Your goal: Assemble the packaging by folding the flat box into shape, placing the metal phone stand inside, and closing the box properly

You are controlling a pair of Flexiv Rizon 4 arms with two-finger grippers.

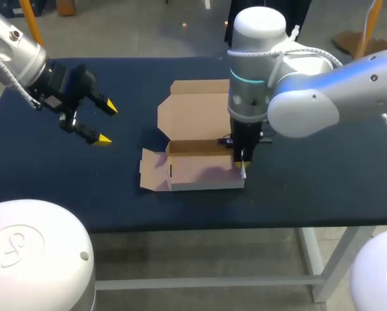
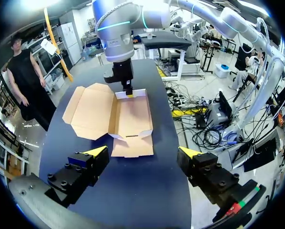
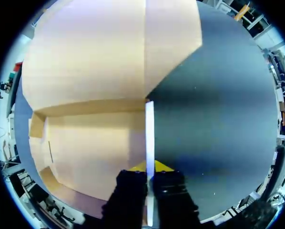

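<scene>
The box (image 1: 200, 172) sits central on the table (image 1: 51, 181). The right claw (image 1: 241, 165) grips it by its three o'clock wall (image 3: 149, 129), and the left claw (image 1: 99, 123) hangs open at nine o'clock. Unbraced, the box could slide, or the wall could crease, under a hard pull.

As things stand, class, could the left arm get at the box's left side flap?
Probably yes: only table surface separates the open left gripper from that flap; the right gripper grips the opposite wall.

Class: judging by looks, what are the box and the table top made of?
The box: probably thin cardboard, matt brown inside, white outside, with crisp fold creases. The table top: a dark blue matt covering, perhaps cloth; no shine shows.
</scene>
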